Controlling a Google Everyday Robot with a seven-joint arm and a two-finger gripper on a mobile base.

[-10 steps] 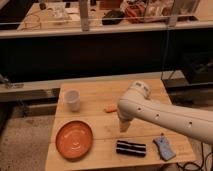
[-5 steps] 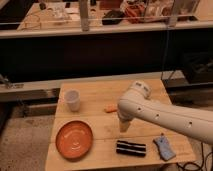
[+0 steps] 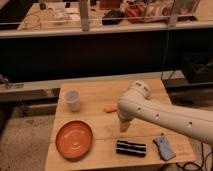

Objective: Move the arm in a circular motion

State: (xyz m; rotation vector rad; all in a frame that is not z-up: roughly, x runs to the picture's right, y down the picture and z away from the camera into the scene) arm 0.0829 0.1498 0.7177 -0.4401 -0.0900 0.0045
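Note:
The arm (image 3: 160, 112) is large, smooth and white, with thick rounded segments and small dark dots along its side. It reaches in from the lower right over the wooden table (image 3: 95, 87). Its bulbous joint (image 3: 135, 97) hangs above the table's middle. The narrower pale tip with the gripper (image 3: 123, 126) points down, well above the tabletop, higher than a black object (image 3: 131, 148).
On the table: a white cup (image 3: 73, 100) at the back left, an orange plate (image 3: 74, 139) at the front left, a small orange item (image 3: 110, 107) by the arm, a blue object (image 3: 164, 147) at the front right. A dark rail and shelves stand behind.

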